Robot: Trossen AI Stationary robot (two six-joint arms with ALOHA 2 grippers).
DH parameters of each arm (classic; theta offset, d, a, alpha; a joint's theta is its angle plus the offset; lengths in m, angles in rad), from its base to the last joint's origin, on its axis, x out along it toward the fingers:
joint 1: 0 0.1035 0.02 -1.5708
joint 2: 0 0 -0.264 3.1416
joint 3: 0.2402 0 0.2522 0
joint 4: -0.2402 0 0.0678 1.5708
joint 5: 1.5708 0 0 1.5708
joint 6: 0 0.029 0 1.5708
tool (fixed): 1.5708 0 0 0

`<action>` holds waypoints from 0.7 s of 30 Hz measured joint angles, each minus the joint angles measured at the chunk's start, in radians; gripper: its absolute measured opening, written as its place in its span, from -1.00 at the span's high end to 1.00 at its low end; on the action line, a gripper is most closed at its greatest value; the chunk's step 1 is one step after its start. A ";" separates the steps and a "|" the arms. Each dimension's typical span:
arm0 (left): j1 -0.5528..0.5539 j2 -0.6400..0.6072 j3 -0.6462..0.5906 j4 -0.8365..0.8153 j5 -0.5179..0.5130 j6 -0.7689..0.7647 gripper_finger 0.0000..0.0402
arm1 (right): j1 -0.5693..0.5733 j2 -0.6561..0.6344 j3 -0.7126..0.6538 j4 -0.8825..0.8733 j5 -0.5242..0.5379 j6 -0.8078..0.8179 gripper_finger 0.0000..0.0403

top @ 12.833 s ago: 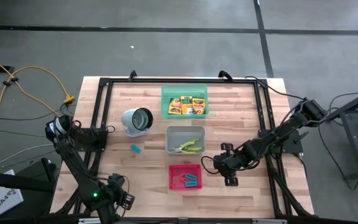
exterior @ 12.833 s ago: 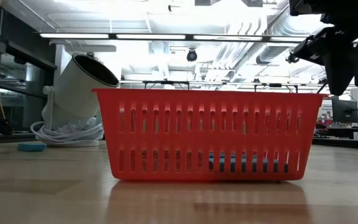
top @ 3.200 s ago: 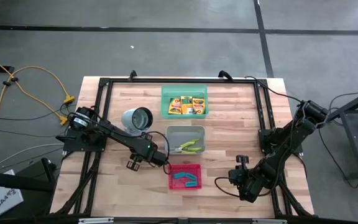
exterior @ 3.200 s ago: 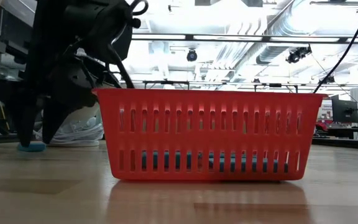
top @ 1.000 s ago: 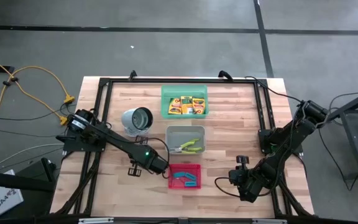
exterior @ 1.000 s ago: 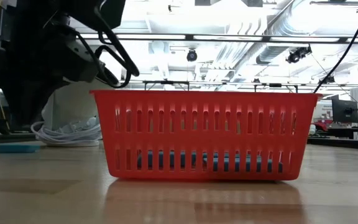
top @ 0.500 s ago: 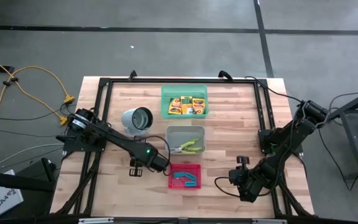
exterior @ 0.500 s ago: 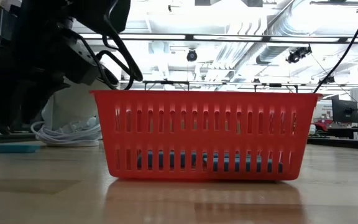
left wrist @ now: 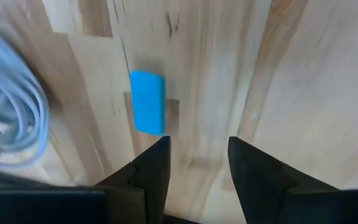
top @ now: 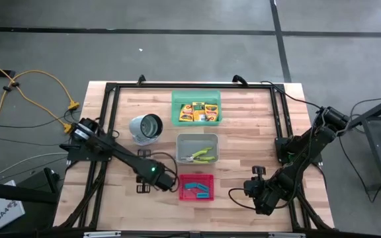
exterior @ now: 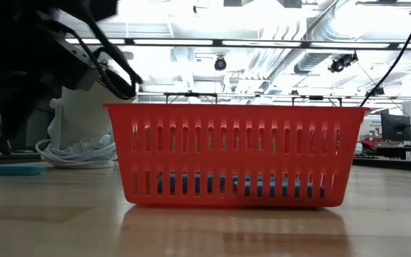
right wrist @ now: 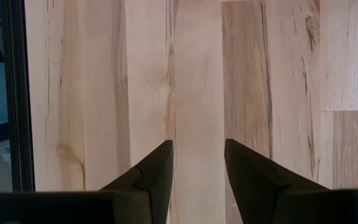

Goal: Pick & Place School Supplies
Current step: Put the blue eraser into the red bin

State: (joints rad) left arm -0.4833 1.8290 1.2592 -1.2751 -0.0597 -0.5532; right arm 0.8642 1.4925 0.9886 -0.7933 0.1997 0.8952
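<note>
Beside the red tray (top: 197,188), left arm stretched low, fingers (left wrist: 148,174) apart, empty; right arm's fingers (right wrist: 154,171) apart.

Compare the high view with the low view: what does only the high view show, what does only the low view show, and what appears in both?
Only the high view shows the green tray of crayon boxes, the grey tray with the pliers, and the right gripper. Only the low view shows the ceiling lights and the red tray's slotted wall. Both show the red tray holding light-blue pieces.
</note>
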 joint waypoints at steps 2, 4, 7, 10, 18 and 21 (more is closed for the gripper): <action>-0.026 0.000 -0.001 -0.002 -0.015 -0.081 0.25 | 0.000 0.000 0.000 0.000 0.000 0.000 0.32; -0.053 0.000 -0.001 -0.022 -0.041 -0.176 0.26 | 0.000 0.000 0.000 0.000 0.000 -0.001 0.32; -0.093 0.000 -0.002 -0.049 -0.076 -0.319 0.26 | 0.000 0.000 0.000 0.000 0.000 -0.001 0.32; -0.120 0.000 -0.002 -0.049 -0.104 -0.446 0.26 | 0.000 0.000 0.000 0.000 0.002 -0.005 0.32; -0.141 0.000 -0.002 -0.044 -0.149 -0.795 0.26 | 0.000 0.000 0.000 0.000 0.003 -0.005 0.32; -0.183 -0.007 -0.002 -0.036 -0.206 -0.767 0.26 | 0.000 0.000 0.000 0.006 0.003 -0.004 0.32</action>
State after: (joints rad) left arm -0.6667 1.8223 1.2568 -1.3110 -0.2659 -1.3205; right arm 0.8639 1.4925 0.9886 -0.7869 0.2024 0.8917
